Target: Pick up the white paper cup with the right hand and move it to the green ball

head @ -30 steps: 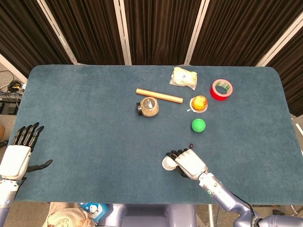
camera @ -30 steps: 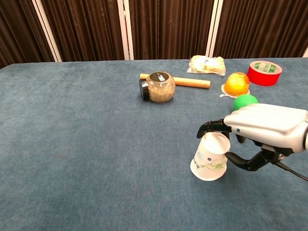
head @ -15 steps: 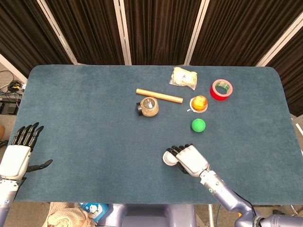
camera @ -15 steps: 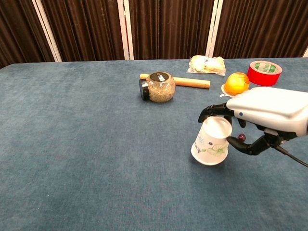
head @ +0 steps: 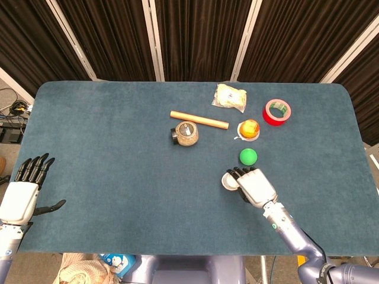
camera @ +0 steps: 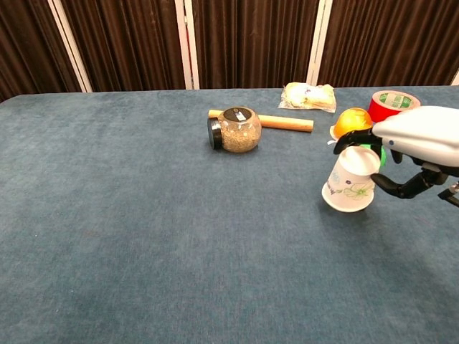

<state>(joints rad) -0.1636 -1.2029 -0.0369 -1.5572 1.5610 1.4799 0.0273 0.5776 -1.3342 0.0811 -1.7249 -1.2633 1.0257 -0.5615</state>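
A tapered white paper cup (camera: pixel 351 184), printed with leaves, is gripped upside down by the right hand (camera: pixel 419 147) above the felted worktop (camera: pixel 143 215), beside the smooth green ball (head: pixel 248 156); the left hand (head: pixel 22 194) is spread.

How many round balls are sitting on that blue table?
1 for certain: the green ball, just beyond the white paper cup held by the right hand. The orange rounded thing behind it might be another, but I cannot tell.

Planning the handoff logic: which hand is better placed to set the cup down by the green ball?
Right. The right hand holds the white paper cup beside the green ball; the left hand is held above the table's left edge.
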